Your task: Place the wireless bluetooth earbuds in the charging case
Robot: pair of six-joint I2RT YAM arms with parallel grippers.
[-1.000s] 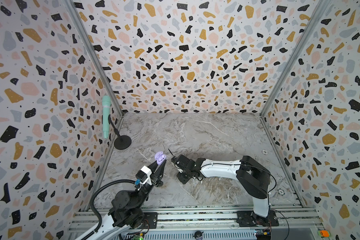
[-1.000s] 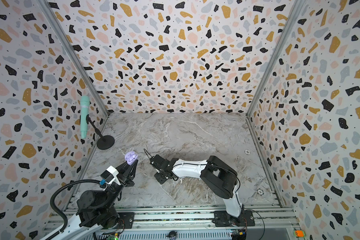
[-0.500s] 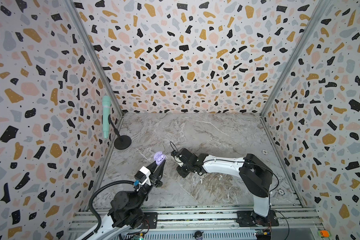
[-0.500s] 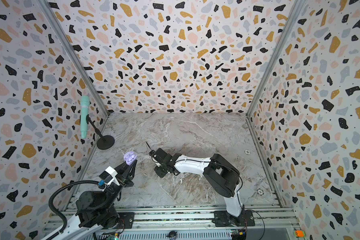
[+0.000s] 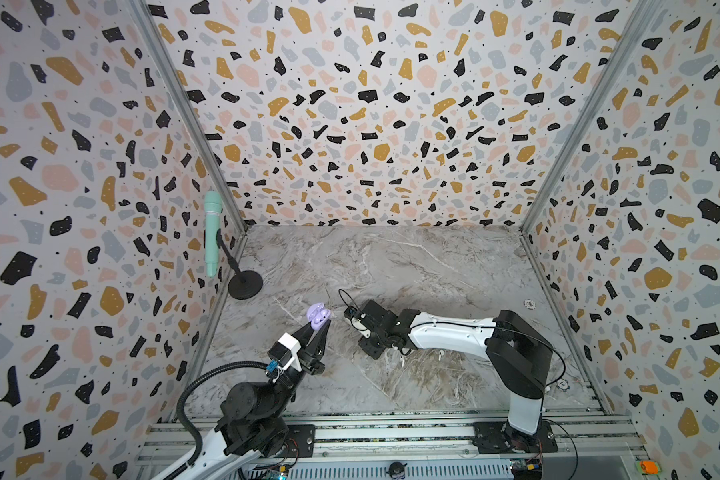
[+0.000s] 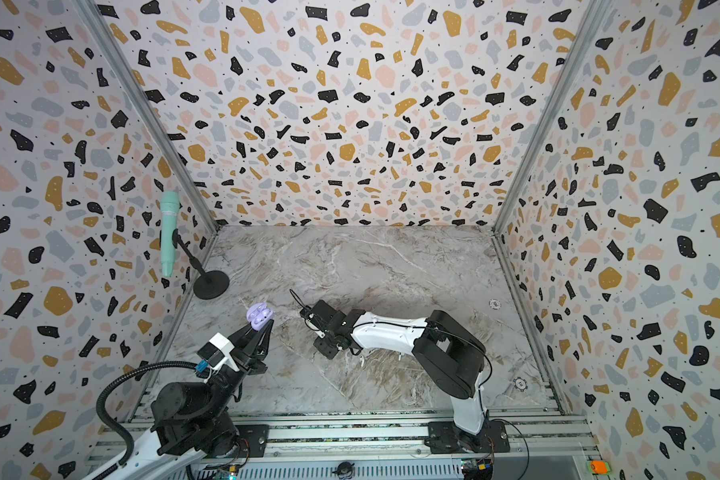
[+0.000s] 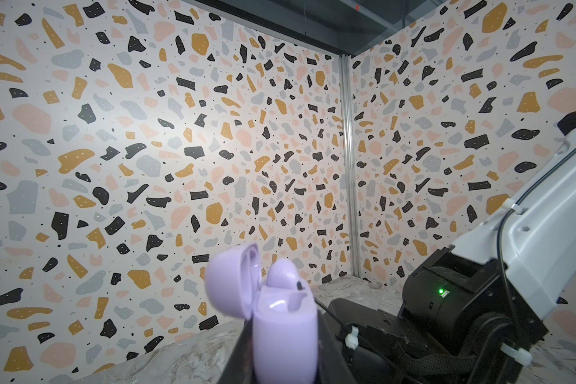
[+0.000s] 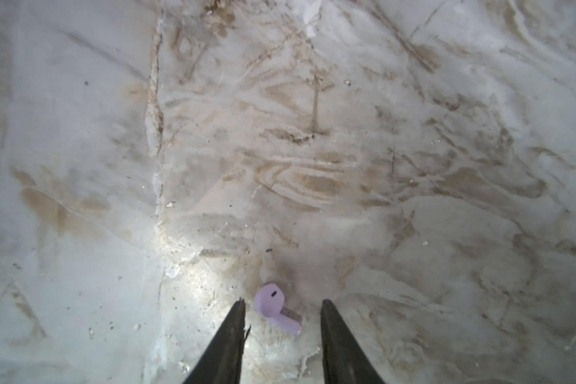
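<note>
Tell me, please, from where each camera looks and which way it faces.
Both top views: high over the front, looking down on the grey marble table; left arm and right arm show.
Left wrist: faces the terrazzo-patterned walls; left gripper shut on the open lavender plastic charging case.
Right wrist: faces down; open right gripper flanks a tiny lavender stemmed earbud on the table.
Shared: top views and left wrist show that case.

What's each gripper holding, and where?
Left gripper clamps the open lavender charging case by its lower body. Right gripper holds nothing; a lavender earbud lies between its open jaws.
</note>
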